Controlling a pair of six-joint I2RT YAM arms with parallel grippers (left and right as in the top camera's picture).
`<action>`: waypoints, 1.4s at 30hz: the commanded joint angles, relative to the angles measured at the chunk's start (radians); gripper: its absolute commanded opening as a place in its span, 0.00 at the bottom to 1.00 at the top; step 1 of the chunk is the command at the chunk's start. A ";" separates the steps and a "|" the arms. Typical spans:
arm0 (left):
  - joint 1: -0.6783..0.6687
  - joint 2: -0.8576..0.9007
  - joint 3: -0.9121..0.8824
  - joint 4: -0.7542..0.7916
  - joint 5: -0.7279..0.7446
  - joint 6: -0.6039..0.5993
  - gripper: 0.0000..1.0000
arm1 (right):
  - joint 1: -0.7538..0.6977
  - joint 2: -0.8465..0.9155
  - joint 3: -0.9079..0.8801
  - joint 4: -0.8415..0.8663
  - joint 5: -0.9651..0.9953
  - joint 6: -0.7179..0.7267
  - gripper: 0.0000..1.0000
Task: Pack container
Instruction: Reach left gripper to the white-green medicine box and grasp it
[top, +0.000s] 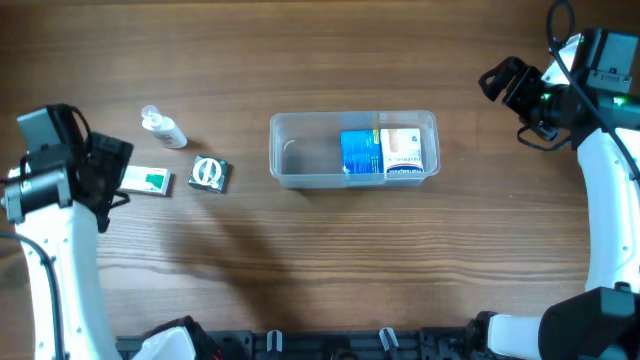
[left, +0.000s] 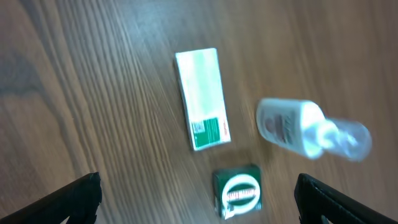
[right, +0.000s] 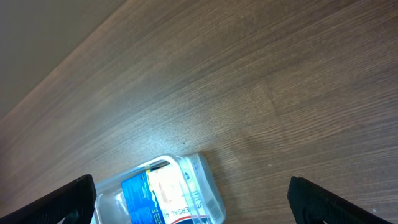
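A brown wood-grain surface fills the overhead view (grain running left to right), evenly lit with soft shadows. Beyond its far edge lies a plain grey-brown area.

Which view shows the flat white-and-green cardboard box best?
Left wrist: the flat white-and-green cardboard box lies near the frame's centre, large and unobstructed. Overhead shows the box small, with no detail. Right wrist does not show it.

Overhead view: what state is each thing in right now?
container: open, part filled at its right end.
bottle: standing upright.
white box: lying flat, closed.
green box: lying flat, closed.
left gripper: open, empty.
right gripper: open, empty.
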 joint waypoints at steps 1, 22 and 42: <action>0.047 0.127 0.010 0.042 0.011 -0.069 0.99 | 0.000 -0.025 0.002 0.004 -0.016 0.006 1.00; 0.100 0.605 0.010 0.286 0.216 0.026 0.90 | 0.000 -0.025 0.002 0.004 -0.016 0.006 1.00; 0.098 0.419 0.010 0.093 0.272 0.174 0.34 | 0.000 -0.025 0.002 0.004 -0.016 0.006 1.00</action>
